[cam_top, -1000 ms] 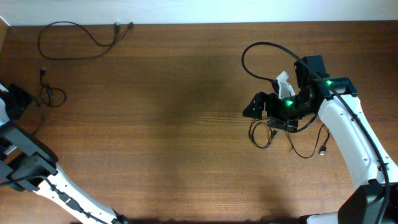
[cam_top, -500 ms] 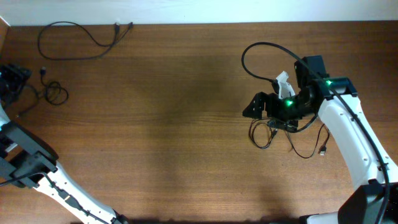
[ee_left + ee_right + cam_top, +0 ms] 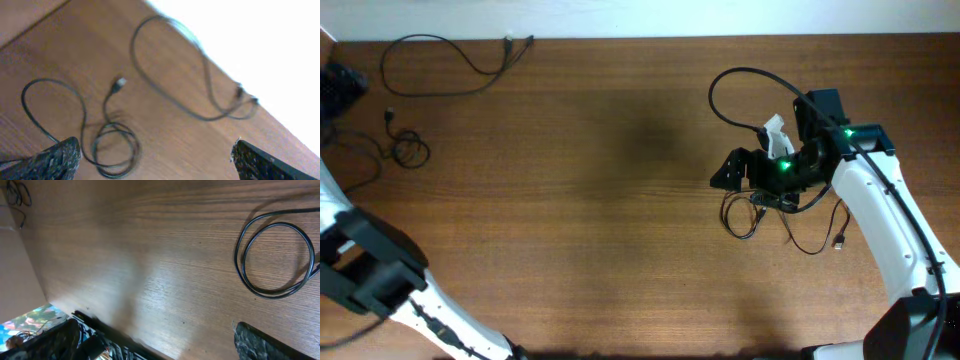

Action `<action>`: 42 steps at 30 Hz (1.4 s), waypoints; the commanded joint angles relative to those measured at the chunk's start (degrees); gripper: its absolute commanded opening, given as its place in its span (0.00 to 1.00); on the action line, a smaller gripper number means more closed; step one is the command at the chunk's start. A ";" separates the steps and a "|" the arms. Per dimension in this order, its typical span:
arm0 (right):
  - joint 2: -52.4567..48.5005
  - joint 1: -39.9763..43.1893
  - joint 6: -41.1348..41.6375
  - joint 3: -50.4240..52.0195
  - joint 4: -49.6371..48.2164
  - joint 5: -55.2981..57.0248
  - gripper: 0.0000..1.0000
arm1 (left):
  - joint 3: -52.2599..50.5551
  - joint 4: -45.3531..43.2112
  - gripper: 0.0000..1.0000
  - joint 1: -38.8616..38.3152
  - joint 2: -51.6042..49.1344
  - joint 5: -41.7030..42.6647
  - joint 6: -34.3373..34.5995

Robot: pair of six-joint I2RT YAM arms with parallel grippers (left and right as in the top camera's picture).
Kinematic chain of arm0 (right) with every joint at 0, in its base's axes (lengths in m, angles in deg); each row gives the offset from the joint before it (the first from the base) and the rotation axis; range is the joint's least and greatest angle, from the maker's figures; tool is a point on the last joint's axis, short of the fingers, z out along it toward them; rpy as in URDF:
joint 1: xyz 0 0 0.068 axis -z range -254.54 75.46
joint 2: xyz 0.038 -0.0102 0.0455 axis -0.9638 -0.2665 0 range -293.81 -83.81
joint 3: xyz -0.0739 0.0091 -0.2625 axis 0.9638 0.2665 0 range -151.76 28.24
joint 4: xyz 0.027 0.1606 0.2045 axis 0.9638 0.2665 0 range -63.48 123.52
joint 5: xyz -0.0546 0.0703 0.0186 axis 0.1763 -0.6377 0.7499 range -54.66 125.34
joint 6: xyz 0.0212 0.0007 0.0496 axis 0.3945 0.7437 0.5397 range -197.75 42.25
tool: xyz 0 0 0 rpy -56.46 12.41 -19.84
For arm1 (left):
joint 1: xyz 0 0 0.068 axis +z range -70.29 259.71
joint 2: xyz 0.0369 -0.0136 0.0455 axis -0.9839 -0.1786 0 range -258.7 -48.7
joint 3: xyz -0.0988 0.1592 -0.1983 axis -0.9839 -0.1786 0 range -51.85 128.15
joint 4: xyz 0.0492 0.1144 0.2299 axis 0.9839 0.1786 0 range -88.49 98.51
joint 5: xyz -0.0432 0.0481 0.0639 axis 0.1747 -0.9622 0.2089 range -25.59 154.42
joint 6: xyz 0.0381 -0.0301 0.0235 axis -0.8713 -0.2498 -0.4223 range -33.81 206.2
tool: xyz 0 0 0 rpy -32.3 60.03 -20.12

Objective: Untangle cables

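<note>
Left gripper (image 3: 152,160) and right gripper (image 3: 160,340) stand wide apart, empty; the thin cable tangle (image 3: 745,222) looks limp, light: pinch an outer loop

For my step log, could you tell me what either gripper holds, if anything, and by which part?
Nothing is held. The left gripper is open above loose cables on the table; the right gripper is open and empty too.

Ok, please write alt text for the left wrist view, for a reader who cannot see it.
A small coiled thin black cord with a plug end and a long looped black cord lie apart on a brown wooden table, the long one nearer its far edge. The left gripper hovers above them, jaws wide open and empty.
</note>
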 commanded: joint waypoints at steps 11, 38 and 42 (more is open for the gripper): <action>-0.11 0.02 -0.66 -0.22 -0.02 0.13 0.98 | 0.92 37.68 0.99 -36.59 4.13 11.02 -9.92; 2.84 40.52 -1.27 -14.47 18.38 12.33 0.98 | -22.23 12.68 0.88 -89.46 3.19 -14.88 20.63; 2.84 40.52 -1.27 -14.47 18.38 12.33 0.98 | -24.17 6.34 0.88 -93.26 0.63 -25.66 29.66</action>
